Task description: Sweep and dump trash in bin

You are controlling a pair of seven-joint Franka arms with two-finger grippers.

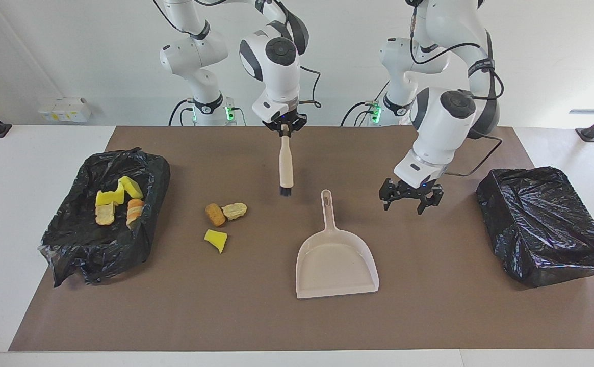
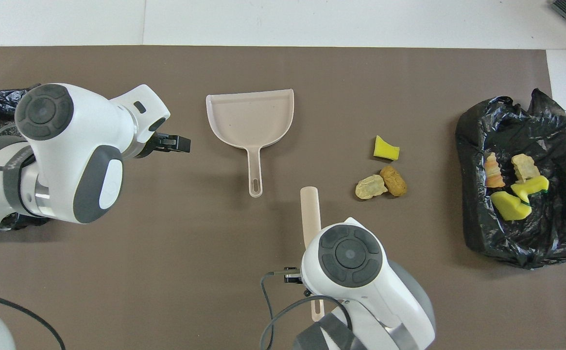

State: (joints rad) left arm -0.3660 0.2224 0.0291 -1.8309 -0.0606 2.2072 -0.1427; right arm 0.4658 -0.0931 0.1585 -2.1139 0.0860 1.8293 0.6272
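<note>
The right gripper [image 1: 285,130] is raised over the robots' edge of the brown mat [image 1: 429,316], its fingers [image 1: 281,129] clamped on the brush [image 1: 286,165] handle. The brush is held roughly level, pointing away from the robots, black bristles lowest and clear of the table [image 1: 1,214].

The left gripper [image 1: 411,200] hovers well above the mat with its fingers [image 1: 387,200] spread wide and holding nothing. The dustpan [image 1: 335,255] lies flat below and just beside them, toward the right arm's end, its handle pointing at the robots.

Three pieces of the trash lie loose on the mat, below and well to the side of the brush-holding fingers, toward the right arm's end: an orange-brown oval [image 1: 215,214] touching a beige lump [image 1: 234,210], and a yellow wedge [image 1: 216,239] a little farther from the robots.

Four more pieces [image 1: 118,200] sit in the open black bag [image 1: 72,244] at the right arm's end. A second black-bagged bin [image 1: 546,224] stands at the left arm's end, near the empty fingers.
</note>
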